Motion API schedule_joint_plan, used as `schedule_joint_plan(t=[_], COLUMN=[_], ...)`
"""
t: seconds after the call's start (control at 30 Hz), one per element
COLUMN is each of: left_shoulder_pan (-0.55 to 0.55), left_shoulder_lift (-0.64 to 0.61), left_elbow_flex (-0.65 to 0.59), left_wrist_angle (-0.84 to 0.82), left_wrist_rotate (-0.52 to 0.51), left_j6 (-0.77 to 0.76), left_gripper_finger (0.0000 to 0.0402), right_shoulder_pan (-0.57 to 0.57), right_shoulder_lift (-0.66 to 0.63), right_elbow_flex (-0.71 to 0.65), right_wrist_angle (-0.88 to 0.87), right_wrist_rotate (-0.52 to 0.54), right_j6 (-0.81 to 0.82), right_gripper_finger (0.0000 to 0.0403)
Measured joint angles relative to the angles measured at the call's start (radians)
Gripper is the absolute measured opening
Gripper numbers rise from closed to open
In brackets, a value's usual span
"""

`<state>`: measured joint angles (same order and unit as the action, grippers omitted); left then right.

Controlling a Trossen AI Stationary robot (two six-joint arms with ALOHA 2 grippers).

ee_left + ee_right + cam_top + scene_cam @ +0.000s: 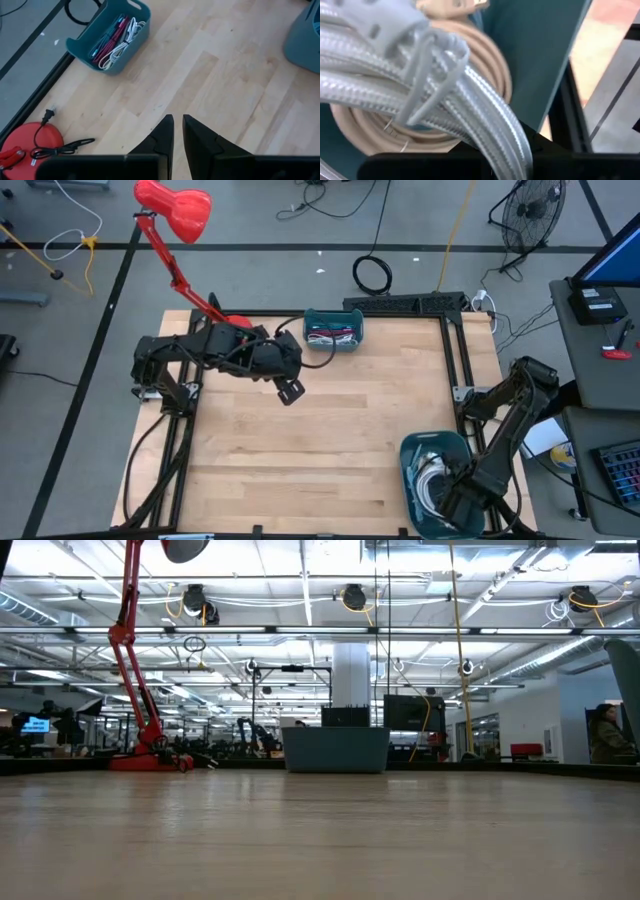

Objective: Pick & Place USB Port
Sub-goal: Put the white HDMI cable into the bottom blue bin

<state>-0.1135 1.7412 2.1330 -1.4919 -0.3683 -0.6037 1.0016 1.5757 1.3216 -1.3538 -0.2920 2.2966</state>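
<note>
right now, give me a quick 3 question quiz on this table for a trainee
1. True or false: the left pincer hangs over bare wood, holding nothing.
2. Which bin is the right pincer reaching into? A) the small bin at the far edge B) the large bin at the near right corner
3. Fill in: up close, the right wrist view shows a grey ribbed cable lying over a coiled ___ cable.

Key: 1 true; 2 B; 3 tan
</note>
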Motion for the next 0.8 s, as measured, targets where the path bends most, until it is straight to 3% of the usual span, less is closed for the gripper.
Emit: schedule_joint_plan(t=[0.5, 0.8], left_shoulder_pan=[0.0, -0.001], left_shoulder_lift=[0.0, 0.0], left_elbow_flex=[0.0, 0.0], left_wrist_angle=[0.0, 0.0], left_wrist_rotate=[0.0, 0.0], left_j6=[-0.004, -0.007], left_gripper_finger=[0.0042, 0.0042], right_shoulder_pan=[0.009, 0.009], right_shoulder_lift=[0.001, 0.001], right_elbow_flex=[-0.088, -0.094], right_wrist_angle=[0.098, 0.07], right_wrist_rotate=[-0.068, -0.101], right_j6=[-0.007, -0.037], right_gripper_finger=[0.0023, 0.0026])
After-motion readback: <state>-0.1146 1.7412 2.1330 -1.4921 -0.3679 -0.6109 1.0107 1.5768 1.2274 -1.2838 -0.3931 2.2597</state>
